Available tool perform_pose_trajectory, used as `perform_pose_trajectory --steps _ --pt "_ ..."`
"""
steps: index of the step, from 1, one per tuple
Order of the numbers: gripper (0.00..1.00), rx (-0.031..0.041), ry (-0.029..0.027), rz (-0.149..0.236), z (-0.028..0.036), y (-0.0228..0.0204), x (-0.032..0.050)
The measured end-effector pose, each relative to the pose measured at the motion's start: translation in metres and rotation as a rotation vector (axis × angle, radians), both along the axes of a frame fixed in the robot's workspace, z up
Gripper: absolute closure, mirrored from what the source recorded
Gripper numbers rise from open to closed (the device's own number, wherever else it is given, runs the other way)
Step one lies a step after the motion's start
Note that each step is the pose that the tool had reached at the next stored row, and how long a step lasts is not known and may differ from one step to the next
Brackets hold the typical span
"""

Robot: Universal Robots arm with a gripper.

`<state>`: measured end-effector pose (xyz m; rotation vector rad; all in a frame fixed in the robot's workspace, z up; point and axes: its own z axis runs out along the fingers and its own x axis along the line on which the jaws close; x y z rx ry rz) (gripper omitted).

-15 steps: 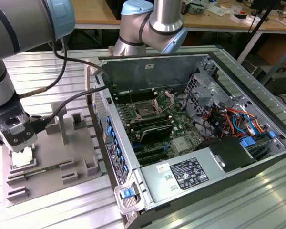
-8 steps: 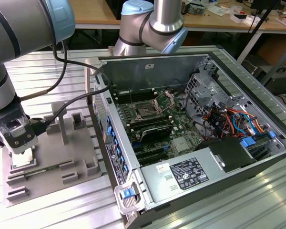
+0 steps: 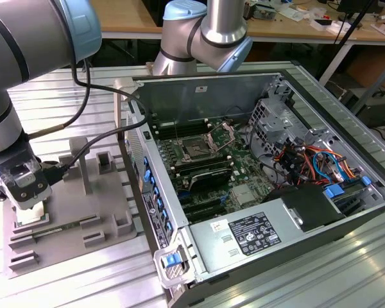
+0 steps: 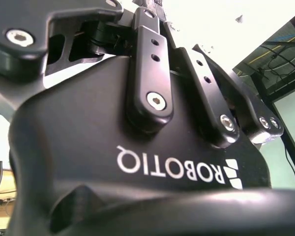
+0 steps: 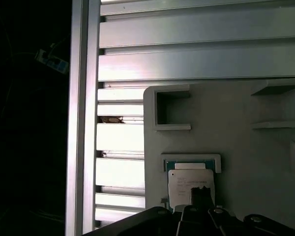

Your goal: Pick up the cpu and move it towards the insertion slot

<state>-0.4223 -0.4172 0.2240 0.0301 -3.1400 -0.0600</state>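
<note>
Grey arm link w/ blue end cap (image 3: 32,32) sits closest to the lens, at exterior view's upper left. A 2nd joint (image 3: 212,32) stands behind the case. Wrist points straight down at exterior view's far left, w/ a black cable (image 3: 83,102) looping off it.

Gripper (image 3: 27,196) hangs low over the grey plastic tray (image 3: 106,221), directly above the cpu. Jaw state: shut. Second wrist view shows the black gripper housing w/ white lettering and bolted link bars above it.

First wrist view: cpu (image 5: 189,183) lies flat in a tray recess. Its silvery top carries small printed text, not legible. A dark gripper part overlaps one edge; contact cannot be confirmed. Tray rests on a slatted alu. table (image 3: 70,282).

Moving right: open PC case (image 3: 205,96) lies on its side, just beside the tray. Insertion slot (image 3: 196,151) on the mainboard has a dark centre, w/ its metal frame raised beside it. The cpu is well apart from it.

Further right: PSU (image 3: 244,234) w/ white printed label, then an orange/blue cable bundle (image 3: 311,160) near the drive cage.
</note>
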Motion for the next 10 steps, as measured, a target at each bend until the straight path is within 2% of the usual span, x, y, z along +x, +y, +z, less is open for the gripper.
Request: perform_pose_trajectory --steps 7,10 --pt "0.89 0.0 0.0 0.0 -0.0047 0.0 0.0" --pt "0.89 0.0 0.0 0.0 -0.0077 -0.0013 -0.0002"
